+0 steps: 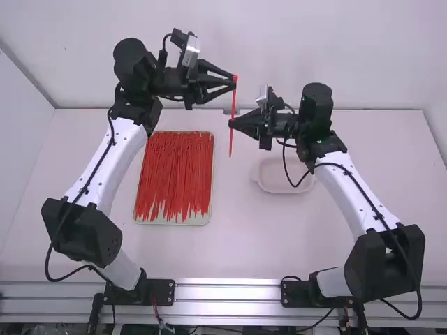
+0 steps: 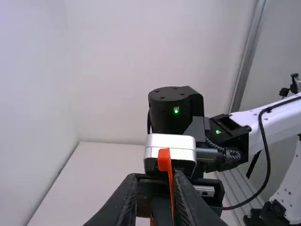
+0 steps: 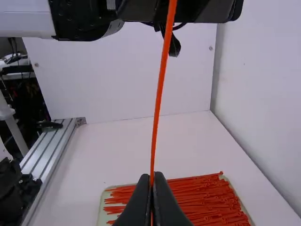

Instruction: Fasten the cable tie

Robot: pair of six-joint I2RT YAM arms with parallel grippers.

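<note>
The red cable tie (image 1: 232,105) (image 3: 160,94) hangs upright in the air above the worktop (image 1: 314,230), over the gap between the tray and the dish, with both arms at it. The right end effector (image 1: 230,124) (image 3: 151,181) is clenched on the strap partway along its length, its 2 fingers pressed together around it, and a short tail hangs free below the grip. The tie's top end sits at the left end effector (image 1: 235,79) (image 2: 155,178). In the left wrist view, that end effector's 2 fingers stand a little apart, released, with the strap (image 2: 170,193) lying against 1 of them. Below on the worktop, a tray (image 1: 208,136) holds a dense layer of matching red ties (image 1: 174,178) (image 3: 197,197). A white dish (image 1: 260,183) sits just beside it, under the right arm.
</note>
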